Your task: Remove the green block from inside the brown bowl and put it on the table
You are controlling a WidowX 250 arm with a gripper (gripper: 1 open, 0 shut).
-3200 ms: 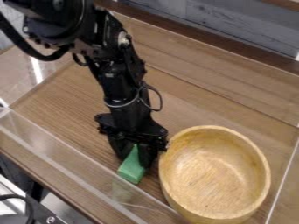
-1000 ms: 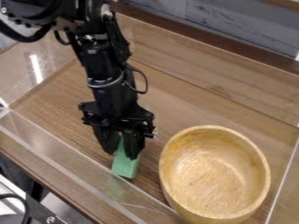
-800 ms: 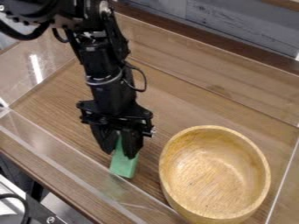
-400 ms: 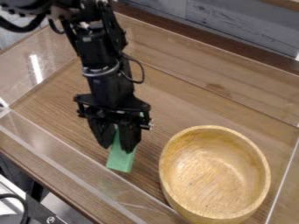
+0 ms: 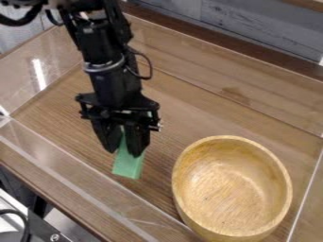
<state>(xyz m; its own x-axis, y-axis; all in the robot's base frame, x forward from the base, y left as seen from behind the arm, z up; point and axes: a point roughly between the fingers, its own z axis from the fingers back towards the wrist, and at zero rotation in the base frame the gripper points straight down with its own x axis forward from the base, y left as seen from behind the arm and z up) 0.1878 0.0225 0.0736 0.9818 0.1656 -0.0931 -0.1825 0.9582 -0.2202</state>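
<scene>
Green block (image 5: 127, 163) clamped in gripper (image 5: 125, 149), long axis hanging near-vertical below fingertips, over table (image 5: 228, 104), left of brown bowl (image 5: 232, 184).

**Hidden and cut-off items**

- Robot arm (image 5: 94, 47): upper links cut off by top edge.
- Green block (image 5: 127, 163): upper end covered by the gripper (image 5: 124, 144); whether its lower end touches the table (image 5: 240, 95) cannot be told.
- Brown bowl (image 5: 235, 189): outer wall below the rim cropped at bottom edge.
- Background beyond table: blurred.
</scene>
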